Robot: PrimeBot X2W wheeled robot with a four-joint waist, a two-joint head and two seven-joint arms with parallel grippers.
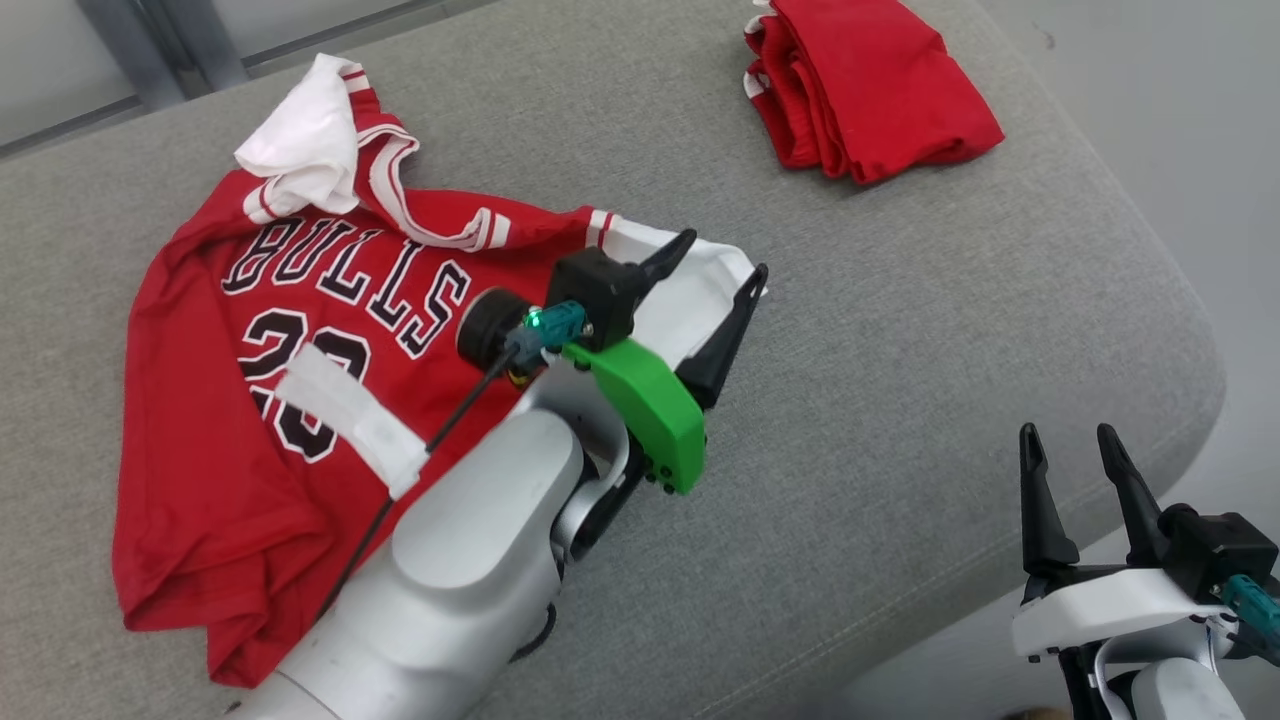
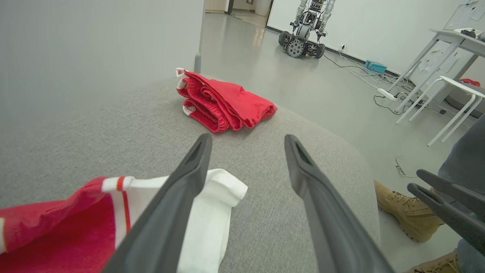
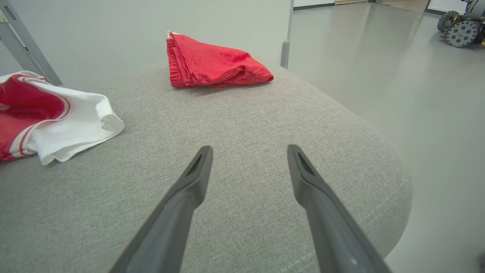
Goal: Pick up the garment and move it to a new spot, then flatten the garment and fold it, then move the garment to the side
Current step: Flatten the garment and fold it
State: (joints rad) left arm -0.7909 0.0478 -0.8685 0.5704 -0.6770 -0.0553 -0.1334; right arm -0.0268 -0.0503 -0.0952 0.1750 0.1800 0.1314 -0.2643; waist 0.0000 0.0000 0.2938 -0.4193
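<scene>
The garment (image 1: 270,330), a red jersey with white trim and "BULLS" lettering, lies spread and rumpled on the grey cushion (image 1: 900,350). Its white sleeve (image 2: 216,204) shows under my left gripper's fingers, and its white edge (image 3: 75,129) shows at the left of the right wrist view. My left gripper (image 1: 722,258) hovers open over that white sleeve end, nothing between its fingers. The same gripper (image 2: 248,142) stands wide open in its own wrist view. My right gripper (image 1: 1067,432) is open near the cushion's front right edge, empty (image 3: 250,149).
Folded red shorts (image 1: 870,85) lie at the cushion's far right corner (image 2: 223,100). The cushion's rounded edge drops off on the right. A person's tan boots (image 2: 407,212) stand on the floor beside it. Another wheeled robot (image 2: 305,32) and white tables (image 2: 447,87) stand farther off.
</scene>
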